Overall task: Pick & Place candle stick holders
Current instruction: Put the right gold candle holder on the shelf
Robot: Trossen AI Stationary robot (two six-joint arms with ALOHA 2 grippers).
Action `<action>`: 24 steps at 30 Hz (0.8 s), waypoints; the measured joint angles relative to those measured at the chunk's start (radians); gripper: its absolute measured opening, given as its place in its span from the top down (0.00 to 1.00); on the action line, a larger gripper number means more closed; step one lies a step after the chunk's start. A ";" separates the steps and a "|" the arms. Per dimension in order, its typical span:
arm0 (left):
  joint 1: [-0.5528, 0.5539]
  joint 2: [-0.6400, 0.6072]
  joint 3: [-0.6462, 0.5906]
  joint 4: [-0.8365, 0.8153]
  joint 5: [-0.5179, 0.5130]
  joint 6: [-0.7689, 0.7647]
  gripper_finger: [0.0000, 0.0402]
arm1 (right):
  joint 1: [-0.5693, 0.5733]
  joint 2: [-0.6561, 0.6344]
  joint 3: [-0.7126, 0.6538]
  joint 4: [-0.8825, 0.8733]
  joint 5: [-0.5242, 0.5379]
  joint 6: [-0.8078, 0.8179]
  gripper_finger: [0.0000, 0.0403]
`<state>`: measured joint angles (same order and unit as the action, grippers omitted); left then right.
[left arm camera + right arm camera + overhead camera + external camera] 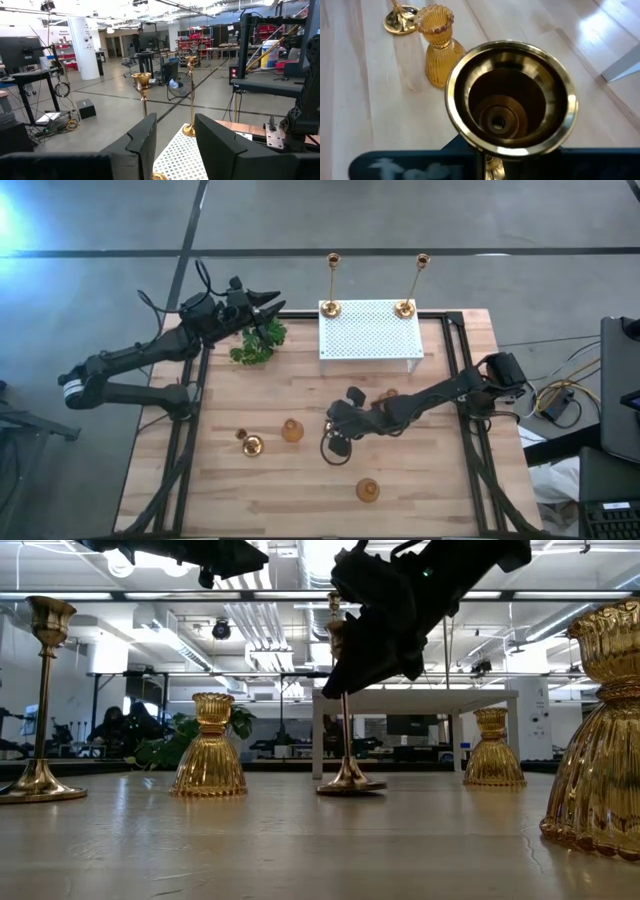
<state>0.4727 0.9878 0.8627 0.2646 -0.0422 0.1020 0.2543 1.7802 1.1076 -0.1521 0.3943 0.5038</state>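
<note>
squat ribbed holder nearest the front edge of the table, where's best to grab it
Probably the narrow waist of the squat ribbed holder, under its fluted cup, coming straight down from above. It stands upright with bare table all round, and its skirt flares wide and sloped, a poor pinch.

High view straight down over whole bench [300, 480], low view level at bench-top facing room, wrist views close behind each arm's jaws, white perforated box [368, 330] shared by high and left wrist views.
</note>
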 joint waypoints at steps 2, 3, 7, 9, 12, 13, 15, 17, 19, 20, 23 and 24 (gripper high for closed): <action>0.000 0.000 0.000 0.000 0.000 0.001 0.66 | 0.000 -0.001 -0.003 0.000 0.000 0.009 0.95; 0.000 0.000 0.000 0.000 -0.001 0.000 0.66 | 0.000 -0.002 -0.005 0.000 0.000 0.010 0.95; 0.000 0.000 0.000 0.000 -0.002 0.000 0.66 | 0.000 -0.005 -0.008 0.000 0.000 0.012 0.95; 0.000 0.000 0.000 0.000 -0.002 0.000 0.66 | 0.000 -0.005 -0.009 0.000 0.000 0.012 0.95; 0.000 0.000 0.000 0.000 -0.003 0.000 0.66 | 0.000 -0.008 -0.011 -0.001 0.000 0.013 0.95; 0.000 0.000 0.000 -0.001 -0.003 0.000 0.66 | 0.000 -0.012 -0.012 -0.008 0.000 0.013 0.95; 0.000 0.000 0.000 -0.003 -0.003 0.000 0.66 | 0.000 -0.025 -0.014 -0.037 0.004 0.016 0.95; 0.000 0.000 0.000 -0.004 -0.004 0.000 0.66 | 0.001 -0.045 -0.016 -0.068 0.020 0.023 0.95; 0.000 0.000 0.000 -0.004 -0.004 0.000 0.66 | 0.001 -0.071 -0.021 -0.101 0.025 0.030 0.95; 0.000 0.000 0.000 -0.004 -0.004 0.000 0.66 | 0.000 -0.086 -0.023 -0.113 0.029 0.034 0.95; 0.000 0.000 0.000 -0.004 -0.005 0.000 0.66 | 0.001 -0.139 -0.029 -0.143 0.033 0.039 0.95; 0.000 0.000 0.000 -0.004 -0.005 0.000 0.66 | 0.001 -0.160 -0.029 -0.153 0.037 0.039 0.95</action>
<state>0.4727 0.9878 0.8627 0.2604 -0.0467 0.1023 0.2550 1.6206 1.0782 -0.3051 0.4309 0.5430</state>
